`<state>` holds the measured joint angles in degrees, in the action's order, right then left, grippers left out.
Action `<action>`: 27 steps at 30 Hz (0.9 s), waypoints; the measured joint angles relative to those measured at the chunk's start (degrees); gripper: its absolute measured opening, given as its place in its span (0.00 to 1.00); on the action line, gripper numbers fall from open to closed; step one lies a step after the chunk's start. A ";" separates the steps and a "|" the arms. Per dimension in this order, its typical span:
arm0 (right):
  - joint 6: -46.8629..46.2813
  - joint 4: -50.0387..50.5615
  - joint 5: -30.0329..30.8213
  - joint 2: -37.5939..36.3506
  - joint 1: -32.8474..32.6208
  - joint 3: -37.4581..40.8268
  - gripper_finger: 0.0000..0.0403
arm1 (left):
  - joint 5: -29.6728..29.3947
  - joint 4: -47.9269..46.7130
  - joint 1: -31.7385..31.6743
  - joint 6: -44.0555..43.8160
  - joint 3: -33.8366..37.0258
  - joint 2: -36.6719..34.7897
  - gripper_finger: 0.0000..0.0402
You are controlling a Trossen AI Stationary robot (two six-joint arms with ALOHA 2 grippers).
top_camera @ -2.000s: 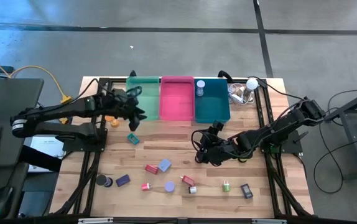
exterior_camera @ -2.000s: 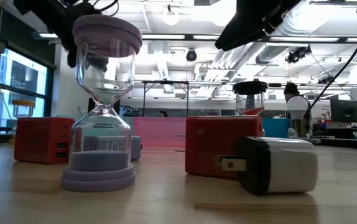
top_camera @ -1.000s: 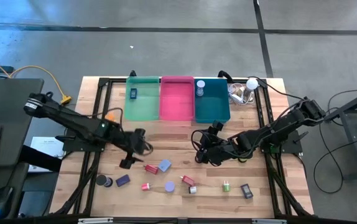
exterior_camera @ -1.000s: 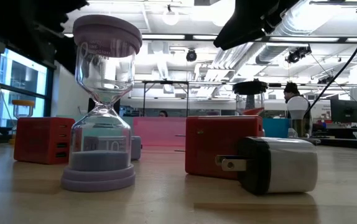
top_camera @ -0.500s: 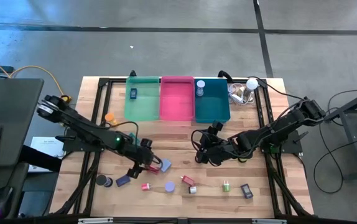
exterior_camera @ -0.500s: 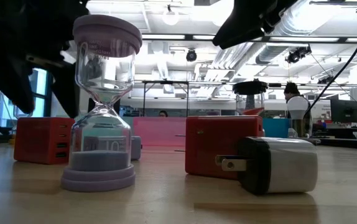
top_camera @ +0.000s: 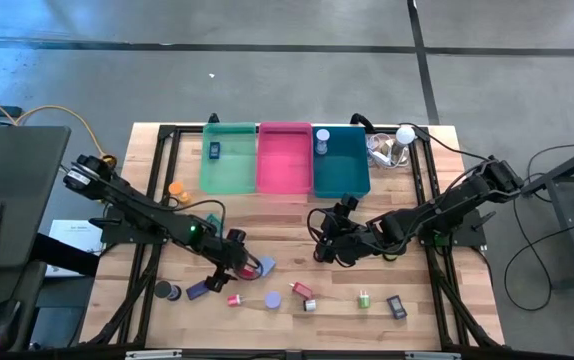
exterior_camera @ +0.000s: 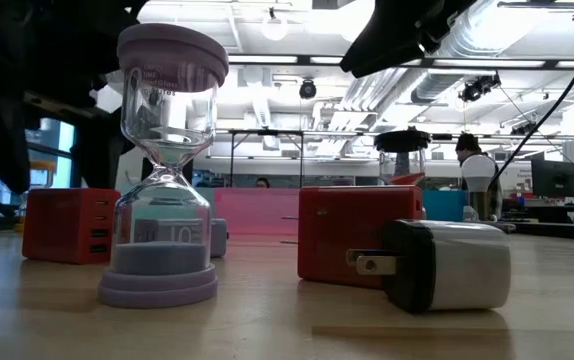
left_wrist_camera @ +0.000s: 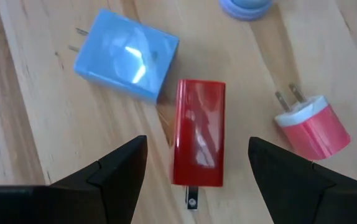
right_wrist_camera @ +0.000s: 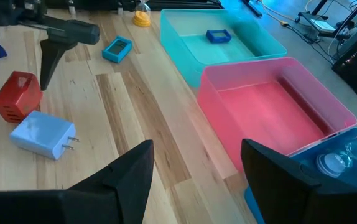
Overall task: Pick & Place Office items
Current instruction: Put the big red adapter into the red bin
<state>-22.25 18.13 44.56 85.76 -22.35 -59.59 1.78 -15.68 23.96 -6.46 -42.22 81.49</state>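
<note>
Red charger point(left_wrist_camera: 199, 132): we see it flat on the wood, just beside the blue charger point(left_wrist_camera: 127, 55).
Left gripper point(left_wrist_camera: 194, 163): wide open over the red charger, holding nothing.
Right gripper point(right_wrist_camera: 194, 163): open, empty, near the pink bin point(right_wrist_camera: 272, 109).

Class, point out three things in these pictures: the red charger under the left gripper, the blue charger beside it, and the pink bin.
red charger point(left_wrist_camera: 199, 132), left wrist view, middle of its top face.
blue charger point(left_wrist_camera: 126, 55), left wrist view, middle of its top face.
pink bin point(top_camera: 284, 158), high view, bare floor of the bin.
</note>
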 joint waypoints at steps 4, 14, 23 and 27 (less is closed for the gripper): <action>0.01 -0.35 0.02 0.00 0.00 0.00 0.57 | -0.21 1.38 0.29 0.00 -0.03 1.97 0.68; 0.01 -0.86 0.00 0.02 0.00 0.00 0.57 | -0.28 2.64 0.16 -0.01 -0.04 3.59 0.68; 0.01 -0.85 0.00 0.01 0.00 0.00 0.57 | -0.35 2.21 0.16 -0.38 0.02 3.59 0.51; 0.01 -0.83 0.00 0.02 0.00 0.00 0.57 | -0.33 2.16 0.16 0.61 0.04 3.59 0.37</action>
<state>-22.24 17.30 44.56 85.78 -22.35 -59.59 1.45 -13.52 24.12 -5.85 -42.18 85.08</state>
